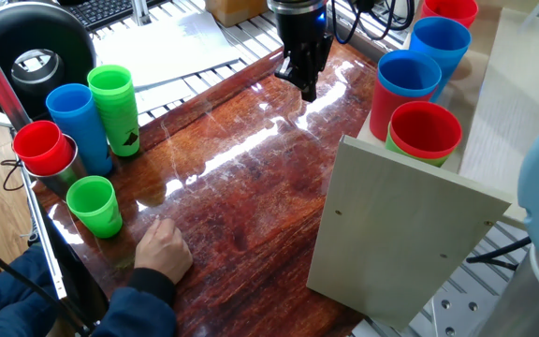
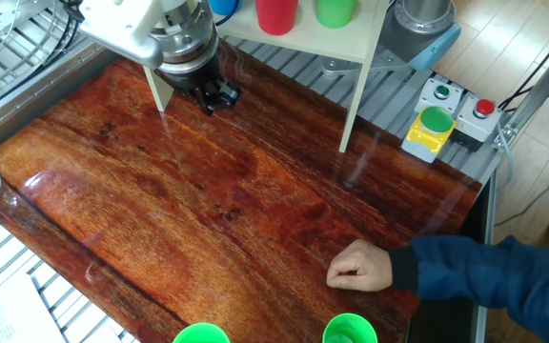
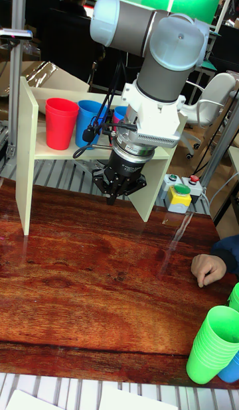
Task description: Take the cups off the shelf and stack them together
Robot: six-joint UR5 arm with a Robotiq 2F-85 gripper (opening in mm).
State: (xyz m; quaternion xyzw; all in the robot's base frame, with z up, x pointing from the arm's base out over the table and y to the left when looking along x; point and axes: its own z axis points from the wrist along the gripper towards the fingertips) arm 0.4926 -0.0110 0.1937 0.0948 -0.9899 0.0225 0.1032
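Note:
The pale wooden shelf (image 1: 410, 234) stands on the right of the table, also seen in the tall fixed view (image 3: 26, 151). On its board sit two blue cups (image 1: 408, 89) (image 1: 438, 47), a red cup (image 1: 424, 131), another red cup (image 1: 452, 9) at the far end, and a green cup (image 2: 335, 11) that the near red one mostly hides in one fixed view. My gripper (image 1: 307, 89) hangs over the table just in front of the shelf, pointing down, its fingers together and holding nothing. The same gripper (image 3: 111, 198) shows well above the wood, below the level of the shelf board.
At the table's left stand a tall green stack (image 1: 115, 108), a blue cup (image 1: 78, 126), a red cup in a metal cup (image 1: 45, 150) and a single green cup (image 1: 94, 206). A person's hand (image 1: 162, 248) rests on the near edge. A button box (image 2: 432, 129) sits beside the shelf.

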